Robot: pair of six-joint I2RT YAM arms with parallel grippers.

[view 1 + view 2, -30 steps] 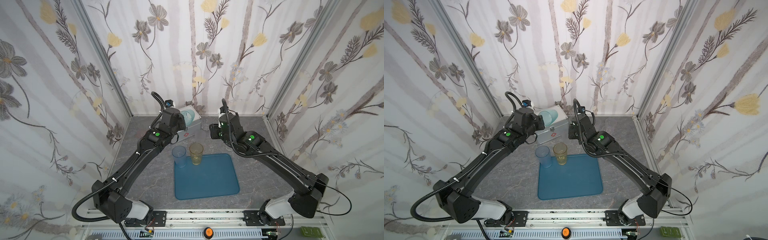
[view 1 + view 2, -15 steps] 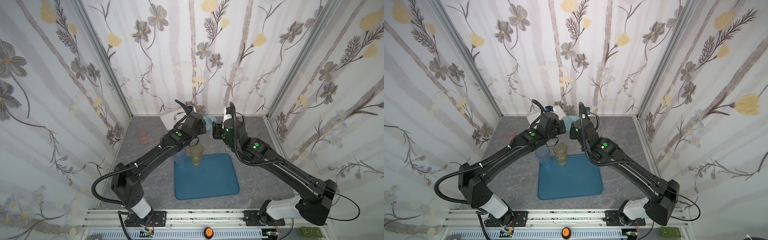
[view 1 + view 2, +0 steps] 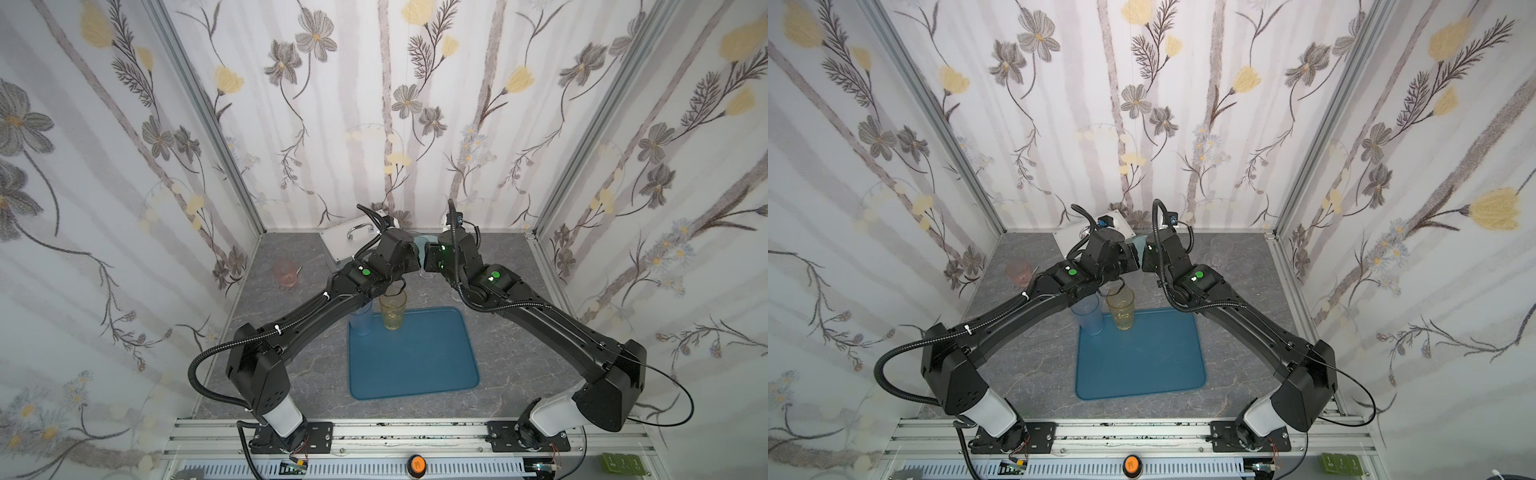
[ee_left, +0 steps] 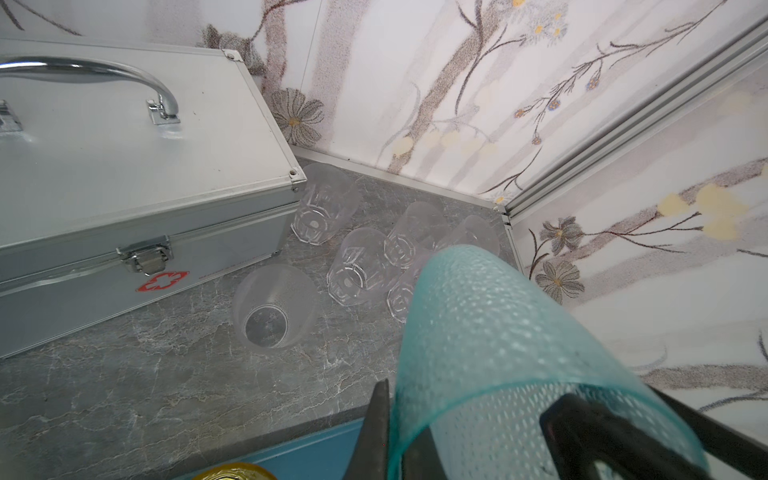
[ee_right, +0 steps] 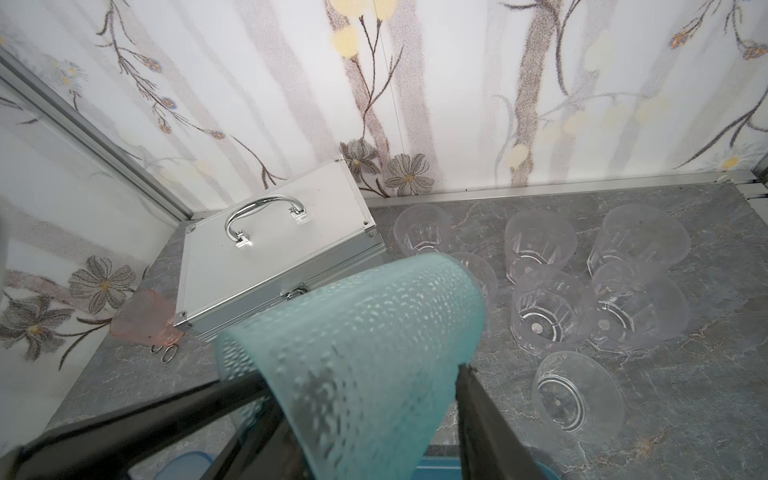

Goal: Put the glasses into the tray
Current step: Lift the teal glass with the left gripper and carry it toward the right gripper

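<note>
Bright, even light from overhead, diffuse. Shadows on the grey tabletop (image 3: 316, 374) are faint and soft-edged, with no hard lines.

In both top views the centre is sharp. The wall frames bow outward toward 9 and 3 o'clock, which is wide-lens bending.

The pink glass (image 3: 284, 270) at 10 o'clock looks washed out, barely tinted.

In the wrist views the teal glass (image 4: 498, 353) sits too close and is soft and smeared. The clear tumblers (image 5: 540, 307) behind it are crisper. The silver case (image 4: 124, 166) has a pale sheen on its lid and a white glint on its handle.

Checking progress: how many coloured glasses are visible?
4: blue glass, yellow glass at tray's far edge; teal glass between both claws; pink glass left of the case. More may be hidden.
</note>
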